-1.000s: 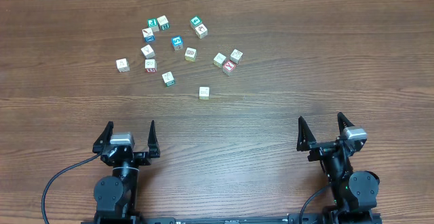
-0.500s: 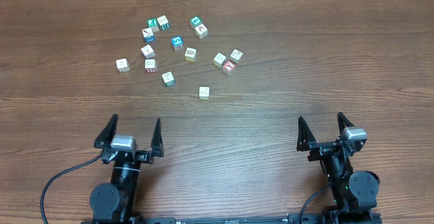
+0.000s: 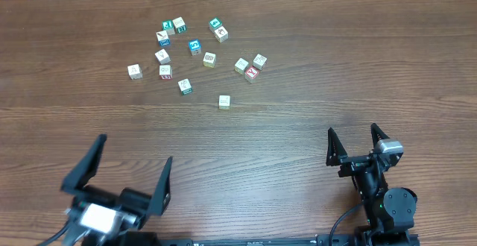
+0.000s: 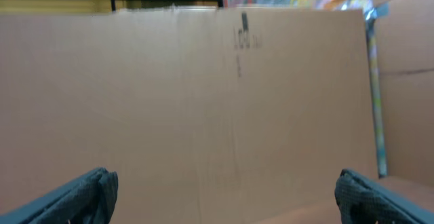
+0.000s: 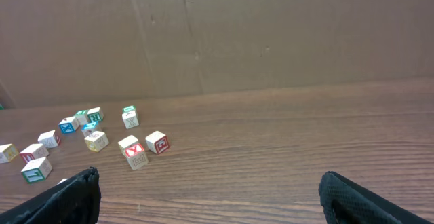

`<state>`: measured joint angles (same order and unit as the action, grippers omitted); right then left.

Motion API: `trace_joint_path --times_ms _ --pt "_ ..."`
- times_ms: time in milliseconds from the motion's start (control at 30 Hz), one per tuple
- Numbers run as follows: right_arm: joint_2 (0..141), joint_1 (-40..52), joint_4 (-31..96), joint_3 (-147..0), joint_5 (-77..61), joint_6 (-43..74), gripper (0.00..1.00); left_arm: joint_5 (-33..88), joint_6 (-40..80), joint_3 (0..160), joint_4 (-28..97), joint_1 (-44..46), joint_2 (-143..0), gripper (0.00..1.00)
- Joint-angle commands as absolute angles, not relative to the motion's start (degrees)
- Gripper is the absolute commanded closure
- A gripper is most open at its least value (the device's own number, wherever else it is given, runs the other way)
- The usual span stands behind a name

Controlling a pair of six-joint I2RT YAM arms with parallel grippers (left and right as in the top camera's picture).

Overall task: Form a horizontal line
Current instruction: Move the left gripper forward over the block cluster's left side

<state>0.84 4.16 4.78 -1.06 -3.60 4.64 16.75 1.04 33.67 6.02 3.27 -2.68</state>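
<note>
Several small pale picture cubes lie loose and scattered at the back left of the table, among them a blue-edged cube point(image 3: 194, 47) and a lone cube point(image 3: 224, 101) nearest the front. No horizontal line of touching cubes is in view. My left gripper point(image 3: 136, 147) is raised near the front left edge, open and holding nothing. Its wrist view shows the left gripper point(image 4: 224, 178) pointing at blurred cardboard only. My right gripper point(image 3: 352, 129) rests at the front right, open and holding nothing. In the right wrist view the right gripper point(image 5: 209, 176) faces the cubes, with a red Y cube point(image 5: 129, 147) among them.
A brown cardboard wall point(image 5: 237, 34) stands along the table's far edge. The wooden table point(image 3: 335, 60) stretches between the cubes and both arms. A black cable point(image 3: 339, 220) loops by the right arm's base.
My left arm has lifted up and swung toward the front left, so its open gripper looks larger from overhead. The right arm and the cubes have not moved.
</note>
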Motion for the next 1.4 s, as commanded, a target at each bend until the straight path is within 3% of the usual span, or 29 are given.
trace_joint_path --times_ms 0,767,1000,1367 --pt "0.16 4.10 4.64 -0.47 -3.11 4.43 0.00 17.78 -0.03 44.80 10.87 3.03 -9.54 0.00" --pt "0.16 4.10 4.64 -0.47 -3.11 4.43 0.00 17.39 -9.02 129.16 73.71 3.03 -74.08 0.01" --pt "0.16 4.10 4.64 -0.47 -3.11 4.43 0.00 17.41 -9.04 132.57 81.08 3.01 -84.14 0.01" --pt "0.16 4.10 4.64 -0.47 -3.11 4.43 0.00 17.39 -9.04 132.53 80.77 3.01 -91.66 0.01"
